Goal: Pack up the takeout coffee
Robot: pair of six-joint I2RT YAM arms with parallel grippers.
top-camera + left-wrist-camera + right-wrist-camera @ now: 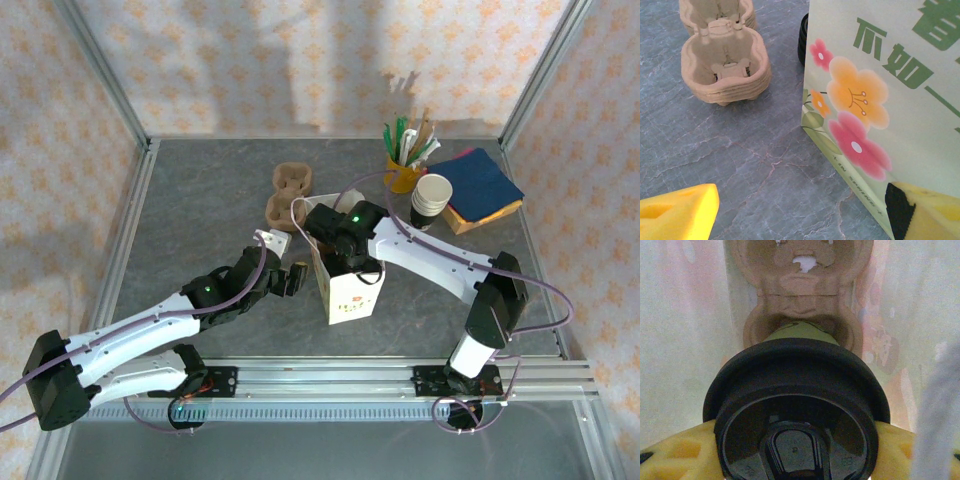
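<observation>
Two yellow fingers (675,455) of the right pincer (797,445) are clamped on the small pale paper coffee cup (799,332), one at each side of its round black plastic lid (797,375). The coffee cup hangs inside a tall white paper bag (685,340), whose pale walls rise on both sides of it. Below the cup, on the bag's bottom, lies a brown moulded-pulp cup carrier (800,285). The cup's lower end is at the carrier's nearer pocket, but whether it is seated there cannot be told. In the top view the right pincer reaches down into the open mouth of the bag, which stands upright near the middle of the grey stone-patterned tabletop (200,200).

The left pincer (293,278) hovers just beside the bag's left face, its fingers well apart and holding nothing. In its wrist view one finger is over bare tabletop. The other is at the bag's printed face with pink and orange flowers and green characters, and I cannot tell whether it touches.

Behind the bag sits a stack of empty brown pulp carriers (290,195). At the far right stand a yellow cup of sticks and straws (403,172) and a stack of lidless white paper cups (431,197), beside a pile of blue and orange napkins (485,185).
</observation>
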